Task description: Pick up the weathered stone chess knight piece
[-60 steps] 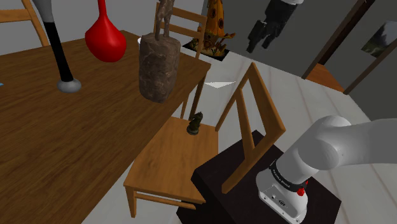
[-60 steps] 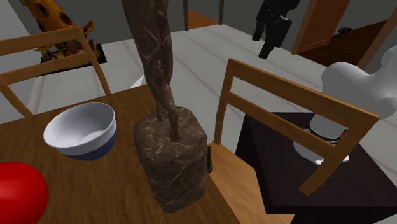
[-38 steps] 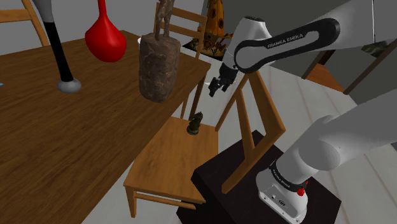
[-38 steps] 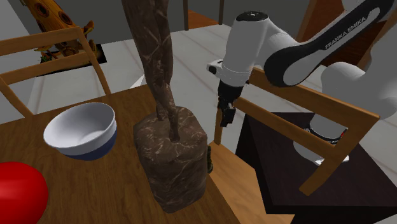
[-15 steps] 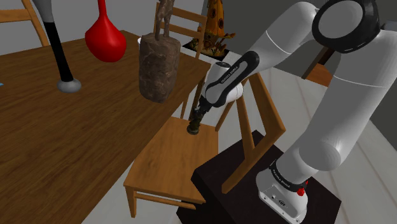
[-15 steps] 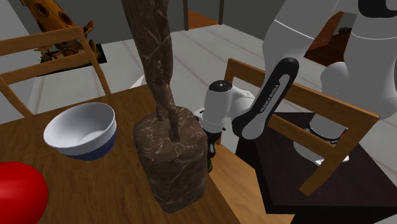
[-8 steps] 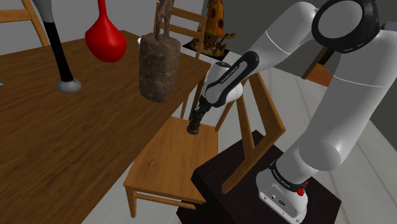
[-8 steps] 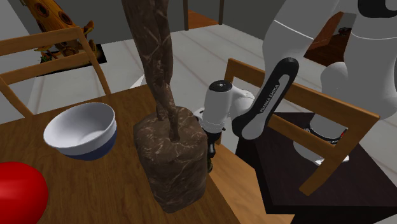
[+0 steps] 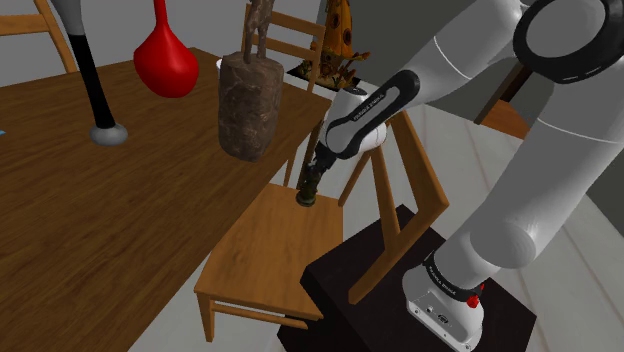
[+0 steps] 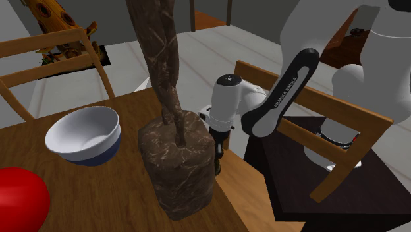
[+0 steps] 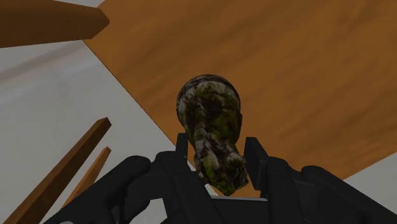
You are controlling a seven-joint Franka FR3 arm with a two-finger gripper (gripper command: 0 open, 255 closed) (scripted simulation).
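- Your gripper (image 11: 219,154) is squeezed shut on the chess knight (image 11: 208,124), by the back edge of the chair (image 9: 265,255) seat.
- The knight looks small, hard and bumpy, so hold its middle tight.

The chess knight (image 11: 213,137) is rendered as rough, weathered stone, mottled in moss green, brown and off-white. The gripper (image 11: 218,147) is finished in plain matt black, and no sheen is seen on it. The chair seat (image 9: 265,250) is shown as smooth, warm orange wood with fine grain. The table (image 9: 90,230) to the left is given a darker brown, streaked wood. The sculpture (image 10: 178,168) on the table is textured like coarse brown stone with pale veins. The red vase (image 9: 166,62) at the far side is made smooth and glossy. The bowl (image 10: 84,132) is drawn smooth, white inside and blue outside. The arm (image 9: 560,180) is finished in smooth white with a soft sheen.
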